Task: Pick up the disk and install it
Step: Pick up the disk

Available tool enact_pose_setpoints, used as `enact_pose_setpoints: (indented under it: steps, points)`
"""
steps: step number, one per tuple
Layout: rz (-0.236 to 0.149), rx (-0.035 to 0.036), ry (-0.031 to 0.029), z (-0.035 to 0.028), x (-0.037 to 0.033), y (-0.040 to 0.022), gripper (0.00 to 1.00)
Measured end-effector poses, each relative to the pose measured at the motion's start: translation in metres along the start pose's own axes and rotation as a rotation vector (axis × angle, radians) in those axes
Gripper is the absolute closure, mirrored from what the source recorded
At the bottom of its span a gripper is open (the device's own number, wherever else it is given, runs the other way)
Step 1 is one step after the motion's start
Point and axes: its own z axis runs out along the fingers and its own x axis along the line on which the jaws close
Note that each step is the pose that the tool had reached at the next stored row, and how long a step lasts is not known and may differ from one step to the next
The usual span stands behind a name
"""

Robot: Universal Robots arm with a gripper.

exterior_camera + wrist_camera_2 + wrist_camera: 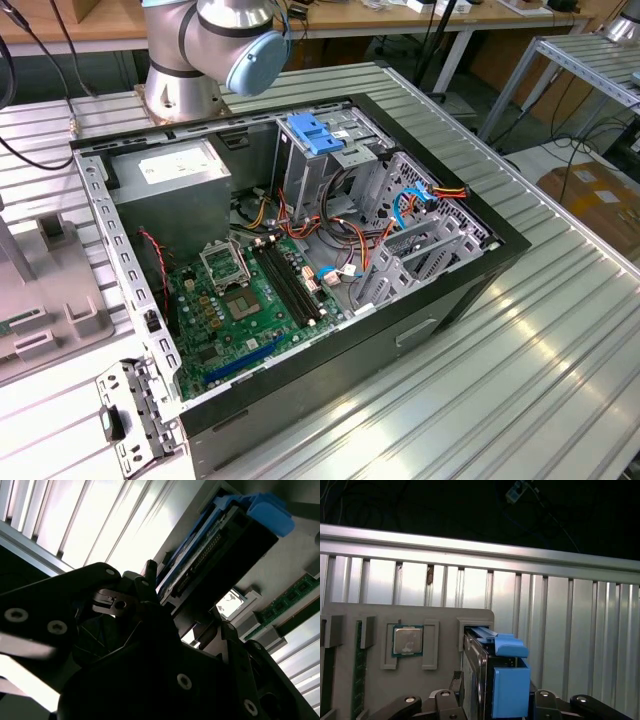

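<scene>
Bench: I am looking down on a ribbed aluminium bench (570, 630); past its far rail the room is dark in the first wrist view.
Fingers: my fingers (456, 680) are open around the disk (477, 675), one beside each broad face. In the second wrist view I see one dark tip (149, 572) lying close to the disk's (225, 550) side.
Disk: it stands on edge between the fingers, with its far end at a slot (465, 626) in a grey tray (410, 615). Blue rails (510, 690) run along its narrow side, and I see them in both wrist views.
Tray: it lies flat on the bench. A processor chip (408, 641) sits in a recess just beside the slot, and a green memory stick (357, 675) lies in a groove further along, well apart from the disk.
Case: in the exterior view an open computer case (400, 330) lies on its side on the bench, with its green motherboard (240, 310) and drive cage (400, 230) exposed.
Arm: I see its base (215, 50) on the bench just behind the case.
</scene>
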Motion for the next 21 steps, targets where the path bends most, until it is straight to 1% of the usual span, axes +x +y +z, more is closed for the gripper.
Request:
enact_pose_setpoints:
  steps: [7, 8, 10, 11, 21]
  points:
    - [0.0, -0.0001, 0.0, 0.0001, 0.0, 0.0, 0.45]
    - [0.0, -0.0001, 0.0001, 0.0001, 0.0, 0.0, 0.47]
    - [0.0, -0.0001, 0.0001, 0.0002, 0.0, 0.0, 0.6]
    - [0.0, 0.0, 0.0, 0.0002, 0.0, 0.0, 0.62]
    - [0.0, 0.0, 0.0, 0.0007, 0.0001, 0.0, 0.62]
